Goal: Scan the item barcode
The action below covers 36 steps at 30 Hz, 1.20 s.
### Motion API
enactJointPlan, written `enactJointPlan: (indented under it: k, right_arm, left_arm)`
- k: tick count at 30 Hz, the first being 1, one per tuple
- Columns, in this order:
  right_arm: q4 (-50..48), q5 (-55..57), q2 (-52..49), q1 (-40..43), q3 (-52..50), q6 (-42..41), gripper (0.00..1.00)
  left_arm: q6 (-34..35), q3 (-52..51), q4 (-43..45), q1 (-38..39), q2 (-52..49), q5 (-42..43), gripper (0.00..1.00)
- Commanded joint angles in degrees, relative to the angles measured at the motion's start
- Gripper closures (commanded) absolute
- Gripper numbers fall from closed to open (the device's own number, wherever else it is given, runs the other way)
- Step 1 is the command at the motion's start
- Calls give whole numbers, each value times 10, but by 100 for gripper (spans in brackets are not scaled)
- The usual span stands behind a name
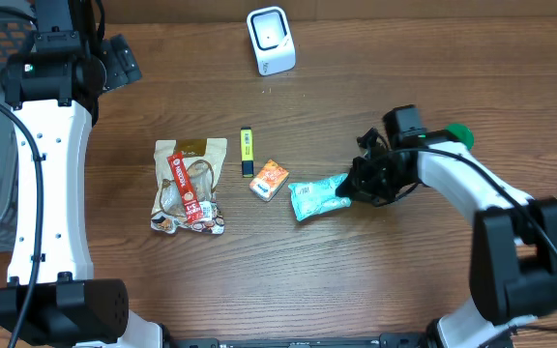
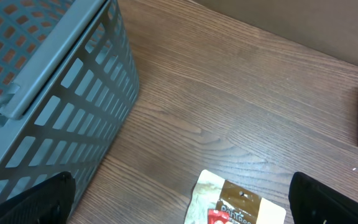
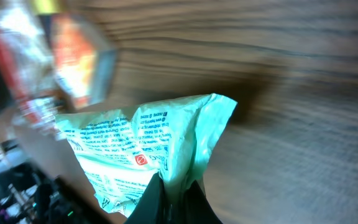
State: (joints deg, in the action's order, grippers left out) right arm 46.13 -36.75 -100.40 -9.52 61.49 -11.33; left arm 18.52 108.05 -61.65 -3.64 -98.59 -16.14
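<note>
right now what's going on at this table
The right tool is shut on one end of a teal packet near the middle of the table; whether the packet has left the wood is unclear. The white scanner stands at the far edge, well away from the packet, so no scan is under way yet. The left tool hangs open and empty by the grey basket. A clear bag, a yellow pen and an orange box lie untouched.

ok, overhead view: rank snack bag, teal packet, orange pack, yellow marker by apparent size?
1. snack bag
2. teal packet, one end hidden in the right hand
3. orange pack
4. yellow marker, longer but thinner; close to the orange pack
</note>
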Motion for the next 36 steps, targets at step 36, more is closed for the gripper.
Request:
enactJointPlan:
  k: [36]
  right_arm:
    - [43, -68, 159, 5, 0, 17, 96]
  left_arm:
    - [8, 4, 2, 0, -5, -8, 0]
